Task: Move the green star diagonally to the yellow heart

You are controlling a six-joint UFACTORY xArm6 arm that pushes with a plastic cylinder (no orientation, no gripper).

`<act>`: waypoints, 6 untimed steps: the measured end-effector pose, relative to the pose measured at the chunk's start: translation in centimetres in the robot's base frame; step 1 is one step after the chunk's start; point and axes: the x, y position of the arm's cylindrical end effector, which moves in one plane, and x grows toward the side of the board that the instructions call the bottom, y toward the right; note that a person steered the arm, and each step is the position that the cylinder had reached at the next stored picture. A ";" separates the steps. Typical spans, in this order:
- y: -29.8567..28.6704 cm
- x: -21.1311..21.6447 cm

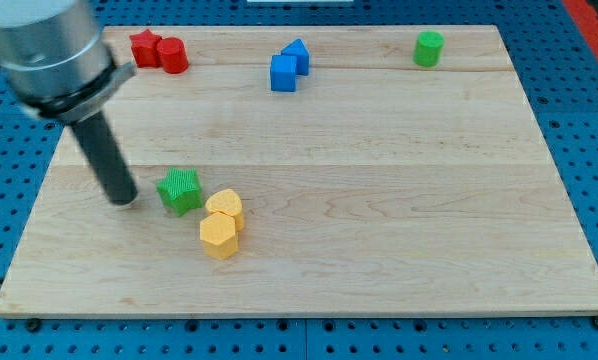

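Note:
The green star (pixel 180 190) lies on the wooden board at the view's left of centre. The yellow heart (pixel 225 207) sits just to its lower right, nearly touching it. A yellow hexagon (pixel 219 237) lies right below the heart, touching it. My tip (pixel 125 197) rests on the board just left of the green star, a small gap away.
A red star (pixel 144 47) and a red cylinder (pixel 172 55) sit at the top left. A blue cube (pixel 283 72) and another blue block (pixel 297 53) sit at the top middle. A green cylinder (pixel 428 48) stands at the top right. The board's left edge (pixel 39 190) is near.

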 end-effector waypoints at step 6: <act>17.4 -9.2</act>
